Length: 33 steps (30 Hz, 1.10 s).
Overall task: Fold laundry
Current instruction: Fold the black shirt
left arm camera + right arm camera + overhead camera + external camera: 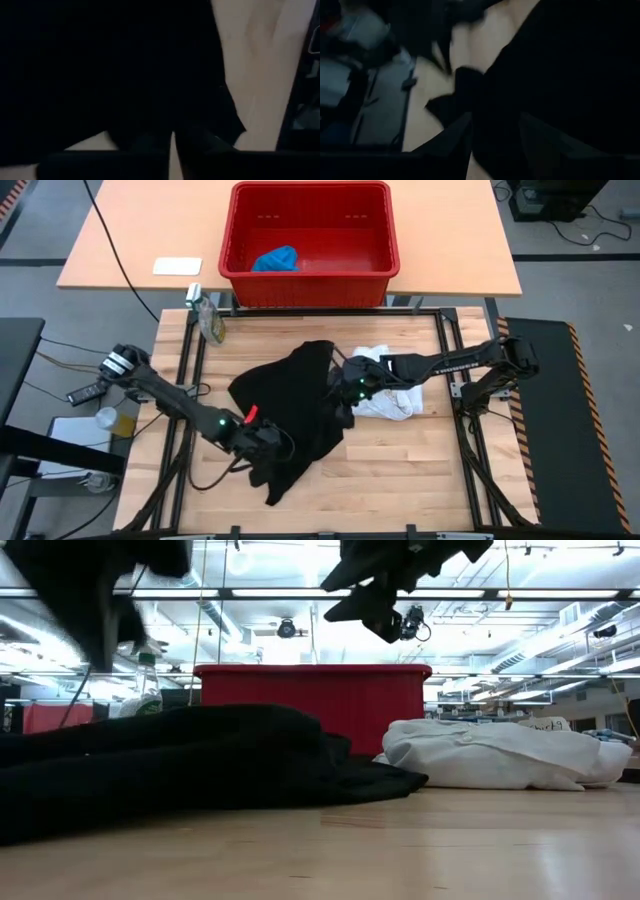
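Laundry is lying in three places: the large black garment (pixel 290 415) is spreading rumpled over the middle of the wooden surface (pixel 400 470), the white garment (pixel 385 390) is sitting bunched just beside it and touching its right edge, and the small bright blue garment (pixel 275 258) is lying inside the red basket (pixel 310 280) on the far table.

The left claw (pixel 268 436) is moving above the near-left edge of the black garment; in its wrist view the fingers are standing pressed together with black cloth beneath them, but it is holding nothing. The right claw (pixel 350 388) is hovering at the garment's right edge, where black meets white; its fingers (pixel 462 132) are standing apart in the air well above the cloth, with nothing between them.

Judging from this, the step in hand is taking two edge points to spread the black garment flat. Doing it well means both claws closing on black fabric alone, not snagging the white piece, then both arms lifting evenly and drawing apart so the cloth is hanging taut before laying it down smooth.
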Available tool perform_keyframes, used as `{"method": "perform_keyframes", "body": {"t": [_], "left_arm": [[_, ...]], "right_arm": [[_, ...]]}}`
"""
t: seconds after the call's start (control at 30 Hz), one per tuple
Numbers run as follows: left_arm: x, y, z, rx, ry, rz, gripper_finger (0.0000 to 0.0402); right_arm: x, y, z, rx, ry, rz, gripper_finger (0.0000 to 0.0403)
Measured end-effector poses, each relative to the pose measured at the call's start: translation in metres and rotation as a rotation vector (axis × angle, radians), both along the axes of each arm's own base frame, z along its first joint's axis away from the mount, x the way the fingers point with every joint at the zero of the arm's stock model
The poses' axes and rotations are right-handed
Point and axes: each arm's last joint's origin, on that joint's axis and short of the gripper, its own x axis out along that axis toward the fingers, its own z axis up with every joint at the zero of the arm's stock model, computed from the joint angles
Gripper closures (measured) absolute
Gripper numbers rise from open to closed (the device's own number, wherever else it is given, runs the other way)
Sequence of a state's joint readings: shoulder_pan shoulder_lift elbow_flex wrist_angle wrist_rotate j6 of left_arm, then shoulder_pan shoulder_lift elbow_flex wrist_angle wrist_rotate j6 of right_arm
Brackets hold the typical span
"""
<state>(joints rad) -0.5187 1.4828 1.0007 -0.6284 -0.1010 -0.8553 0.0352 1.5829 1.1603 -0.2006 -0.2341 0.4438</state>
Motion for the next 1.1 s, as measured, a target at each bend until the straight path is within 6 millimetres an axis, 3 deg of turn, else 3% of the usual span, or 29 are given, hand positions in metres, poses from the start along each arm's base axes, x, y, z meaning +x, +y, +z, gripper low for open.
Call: {"method": "perform_keyframes", "body": {"t": [0.13,0.23,0.33,0.5,0.7,0.87,0.97,1.1], "left_arm": [[-0.008,0.013,0.064,0.161,0.032,0.01,0.0397],[-0.017,0.023,0.113,0.228,-0.037,0.062,0.0398],[-0.015,0.024,0.133,0.183,-0.137,0.103,0.0399],[-0.001,0.015,0.103,0.156,-0.103,0.191,0.0361],[0.004,-0.006,0.038,0.164,0.057,0.141,0.0243],[0.004,-0.018,-0.005,0.174,0.06,0.064,0.0157],[0.005,-0.016,-0.024,0.154,0.024,0.061,0.013],[0.004,-0.009,-0.043,0.143,-0.002,0.067,0.0124]], "right_arm": [[-0.002,0.01,-0.001,-0.004,0.008,0.112,0.0234],[-0.003,0.016,-0.002,-0.017,-0.002,0.171,0.0234],[-0.003,0.017,-0.001,-0.03,-0.012,0.171,0.0234],[-0.002,0.013,-0.001,-0.03,-0.004,0.116,0.0234],[-0.001,0.014,0.0,-0.008,-0.006,0.071,0.0234],[0.001,0.018,0.003,-0.008,-0.045,0.064,0.0234],[0.002,0.019,0.006,-0.009,-0.075,0.05,0.0234],[0.004,0.019,0.008,0.012,-0.097,0.035,0.0234]]}}
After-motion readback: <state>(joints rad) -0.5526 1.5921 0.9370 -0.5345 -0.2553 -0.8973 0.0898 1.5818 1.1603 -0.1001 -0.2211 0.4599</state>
